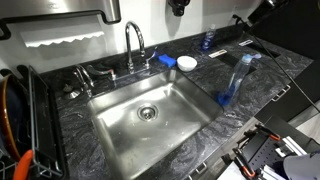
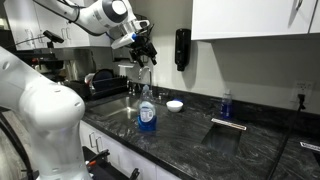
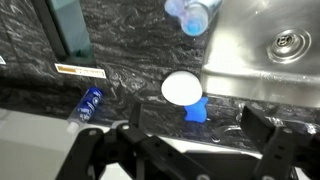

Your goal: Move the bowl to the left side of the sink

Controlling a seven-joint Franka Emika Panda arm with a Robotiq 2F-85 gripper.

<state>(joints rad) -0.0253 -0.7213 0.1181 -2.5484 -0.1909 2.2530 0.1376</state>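
Note:
The small white bowl (image 1: 187, 63) sits on the dark marble counter behind the sink's right corner, touching a blue sponge block (image 1: 167, 60). It also shows in an exterior view (image 2: 175, 105) and in the wrist view (image 3: 181, 87). The steel sink (image 1: 150, 118) with its round drain (image 1: 148, 112) and chrome faucet (image 1: 133, 45) is empty. My gripper (image 2: 143, 48) hangs high above the sink area. In the wrist view its fingers (image 3: 195, 140) are spread wide and empty, with the bowl and the sponge (image 3: 196, 110) far below them.
A clear soap bottle with blue liquid (image 1: 235, 80) stands on the counter right of the sink. A small blue bottle (image 1: 207, 42) stands at the back wall. A dish rack (image 1: 15, 125) sits left of the sink. A black dispenser (image 2: 182, 48) hangs on the wall.

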